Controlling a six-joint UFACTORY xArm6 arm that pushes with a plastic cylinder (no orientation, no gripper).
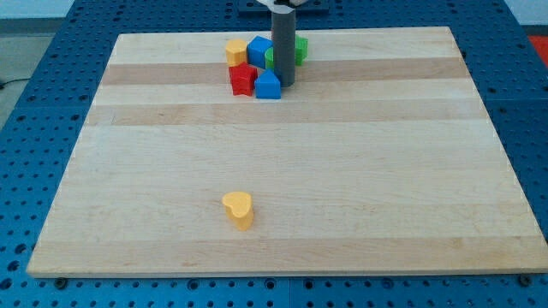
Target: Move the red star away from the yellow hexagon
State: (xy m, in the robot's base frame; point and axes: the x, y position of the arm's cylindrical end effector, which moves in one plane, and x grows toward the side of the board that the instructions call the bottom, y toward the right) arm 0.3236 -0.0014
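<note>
The red star (242, 79) sits near the view's top centre in a tight cluster. The yellow hexagon (236, 50) is just above it, touching or nearly so. A blue block (268, 85) lies right of the star, and another blue block (259, 50) is right of the hexagon. Green blocks (300, 48) sit behind the rod. My tip (284, 83) is at the cluster's right side, next to the lower blue block and about 50 px right of the red star.
A yellow heart block (239, 209) lies alone near the view's bottom centre. The wooden board (411, 171) rests on a blue perforated table, with its edges on all sides.
</note>
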